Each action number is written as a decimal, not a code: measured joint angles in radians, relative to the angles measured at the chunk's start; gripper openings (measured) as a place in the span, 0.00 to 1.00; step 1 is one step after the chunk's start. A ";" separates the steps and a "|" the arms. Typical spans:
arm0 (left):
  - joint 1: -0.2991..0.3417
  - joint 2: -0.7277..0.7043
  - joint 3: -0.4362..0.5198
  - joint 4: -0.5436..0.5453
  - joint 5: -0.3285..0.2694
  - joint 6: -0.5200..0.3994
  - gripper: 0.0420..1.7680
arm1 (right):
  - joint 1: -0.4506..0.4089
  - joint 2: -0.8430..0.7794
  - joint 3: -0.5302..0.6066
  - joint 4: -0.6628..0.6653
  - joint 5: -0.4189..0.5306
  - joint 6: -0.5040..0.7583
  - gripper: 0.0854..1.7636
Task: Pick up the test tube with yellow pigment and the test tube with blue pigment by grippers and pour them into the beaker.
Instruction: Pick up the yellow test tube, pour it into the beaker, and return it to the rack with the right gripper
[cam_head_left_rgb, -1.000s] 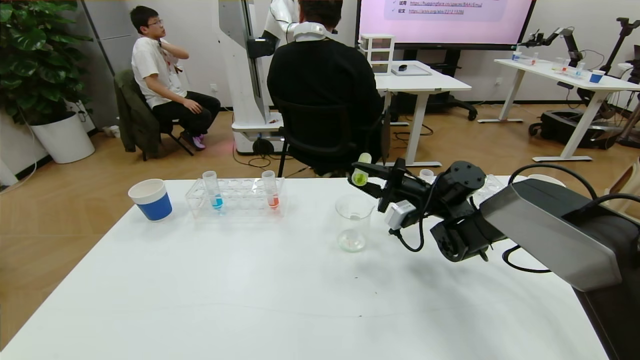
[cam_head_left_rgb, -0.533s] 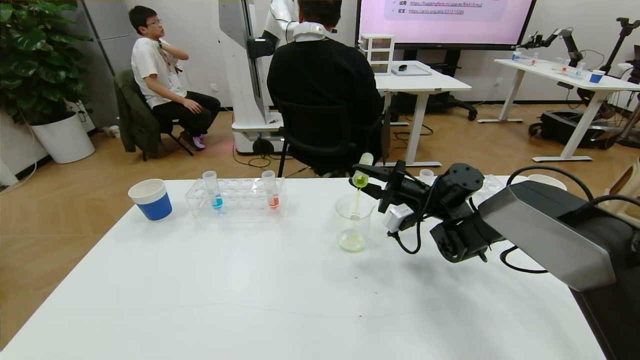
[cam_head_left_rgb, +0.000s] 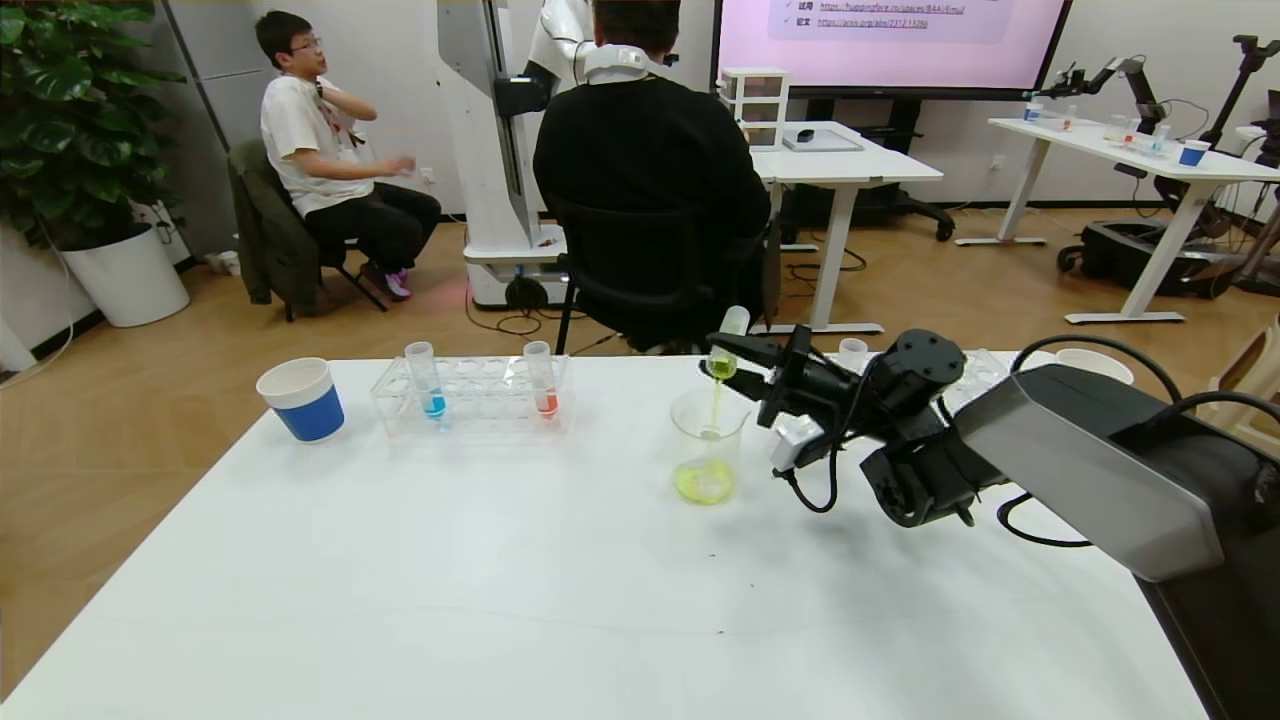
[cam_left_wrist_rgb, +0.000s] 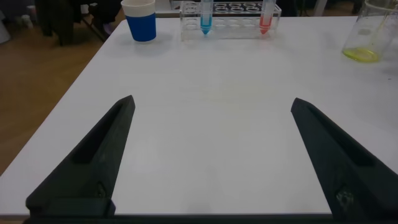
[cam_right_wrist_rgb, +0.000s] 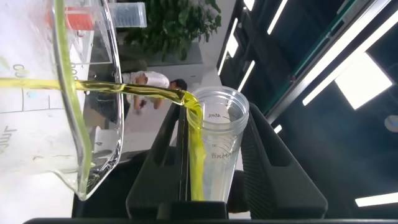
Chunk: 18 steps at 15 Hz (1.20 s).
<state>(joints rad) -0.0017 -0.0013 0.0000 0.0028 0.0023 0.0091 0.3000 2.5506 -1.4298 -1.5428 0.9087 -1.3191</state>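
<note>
We note that the right end effector (cam_head_left_rgb: 738, 364), pinching the test tube with yellow pigment (cam_head_left_rgb: 727, 345) tipped over the beaker (cam_head_left_rgb: 707, 445), has now built a yellow pool; the test tube with blue pigment (cam_head_left_rgb: 425, 381) waits racked at 9 o'clock, left end effector (cam_left_wrist_rgb: 211, 155) spread.

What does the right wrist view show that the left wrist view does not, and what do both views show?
Only the right wrist view shows the yellow tube held in the right gripper, tipped, its yellow stream crossing the beaker rim. Only the left wrist view shows the open left gripper over the table, the blue tube in the rack, and a blue cup. Both show the beaker and a red tube.
</note>
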 joint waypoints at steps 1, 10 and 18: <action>0.000 0.000 0.000 0.000 0.000 0.000 0.99 | 0.000 0.000 0.000 0.001 0.000 -0.014 0.26; 0.000 0.000 0.000 0.000 0.000 0.000 0.99 | 0.002 -0.009 -0.019 0.039 -0.016 -0.177 0.26; 0.000 0.000 0.000 0.000 0.000 0.000 0.99 | 0.010 -0.019 -0.014 0.038 -0.040 -0.189 0.26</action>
<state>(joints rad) -0.0017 -0.0013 0.0000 0.0028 0.0028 0.0091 0.3098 2.5315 -1.4443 -1.5047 0.8683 -1.5081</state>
